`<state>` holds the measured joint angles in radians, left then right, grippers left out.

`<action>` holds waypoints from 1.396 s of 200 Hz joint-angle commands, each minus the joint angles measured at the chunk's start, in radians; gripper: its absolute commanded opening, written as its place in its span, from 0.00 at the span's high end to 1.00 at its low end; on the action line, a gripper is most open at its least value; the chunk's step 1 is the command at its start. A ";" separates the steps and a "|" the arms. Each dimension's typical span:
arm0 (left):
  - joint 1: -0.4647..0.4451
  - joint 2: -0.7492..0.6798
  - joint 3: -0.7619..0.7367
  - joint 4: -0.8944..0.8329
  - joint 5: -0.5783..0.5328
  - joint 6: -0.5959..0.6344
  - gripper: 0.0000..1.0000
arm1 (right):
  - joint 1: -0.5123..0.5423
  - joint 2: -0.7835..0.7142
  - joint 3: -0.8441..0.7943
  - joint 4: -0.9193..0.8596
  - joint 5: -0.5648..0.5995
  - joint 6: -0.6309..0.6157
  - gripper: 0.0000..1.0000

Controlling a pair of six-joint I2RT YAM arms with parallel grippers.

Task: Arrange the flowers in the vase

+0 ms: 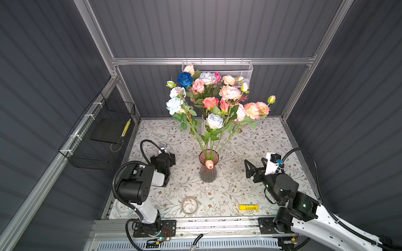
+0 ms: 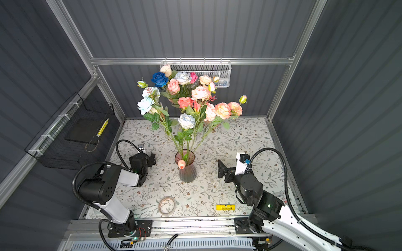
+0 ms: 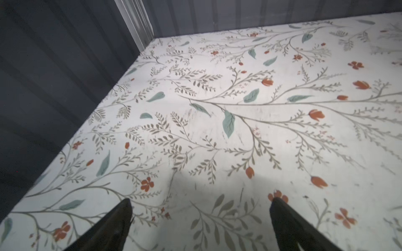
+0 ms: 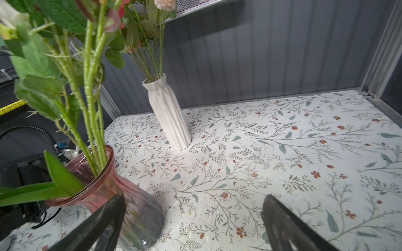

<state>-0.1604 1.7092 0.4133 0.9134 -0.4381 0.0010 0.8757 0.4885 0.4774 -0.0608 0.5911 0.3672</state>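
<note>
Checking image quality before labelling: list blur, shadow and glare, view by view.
Both top views: light pools on the floral-print tabletop, grey ribbed walls dim. Left wrist view: soft shadow before the left gripper. Right wrist view: near green stems and pink glass vase soft, white ribbed vase sharper.

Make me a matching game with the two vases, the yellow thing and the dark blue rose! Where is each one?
Things:
1 pink glass vase
2 white vase
3 yellow tube
4 dark blue rose

Places:
a lying flat at the front of the table
b standing at the back
c high among the blooms
d standing in the middle

Pairs: 1-d, 2-b, 3-a, 4-c
</note>
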 commanded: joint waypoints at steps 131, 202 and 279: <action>0.061 0.007 0.034 0.038 0.013 -0.053 0.00 | -0.735 0.747 -0.121 0.884 -0.303 -0.462 0.01; 0.061 0.007 0.035 0.038 0.013 -0.053 0.00 | -0.857 0.850 -0.127 0.901 -0.448 -0.365 0.01; 0.061 0.007 0.036 0.038 0.015 -0.053 0.00 | -0.954 0.961 -0.134 0.981 -0.625 -0.305 0.01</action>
<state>-0.0975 1.7134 0.4313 0.9363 -0.4248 -0.0376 -0.0761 1.4559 0.3157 0.9039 -0.0002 0.0406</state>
